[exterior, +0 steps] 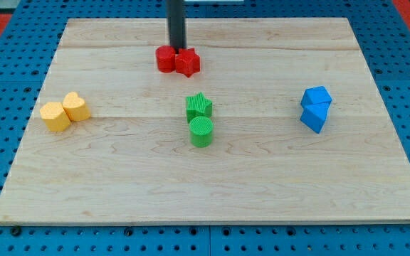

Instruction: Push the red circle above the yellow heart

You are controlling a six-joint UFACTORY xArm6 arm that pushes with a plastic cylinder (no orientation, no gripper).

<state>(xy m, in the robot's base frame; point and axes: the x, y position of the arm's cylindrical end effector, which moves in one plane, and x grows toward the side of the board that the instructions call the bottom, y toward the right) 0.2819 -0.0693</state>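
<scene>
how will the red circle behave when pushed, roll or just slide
The red circle stands flat on its end, so it probably slides, not rolls. It touches the red star, which may drag along. My tip sits just behind both, so an off-centre push could make it veer.

My tip (177, 50) ends a straight, smooth, dark grey cylindrical rod.

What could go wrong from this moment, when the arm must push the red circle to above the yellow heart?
1. My tip sits right behind the two red blocks, where they touch. The red circle and the red star may move together.
2. The two yellow blocks also touch, and I cannot tell which is the heart, so the goal spot is uncertain.
3. The red pair lies near the board's top edge, which leaves little room behind it for repositioning.
</scene>
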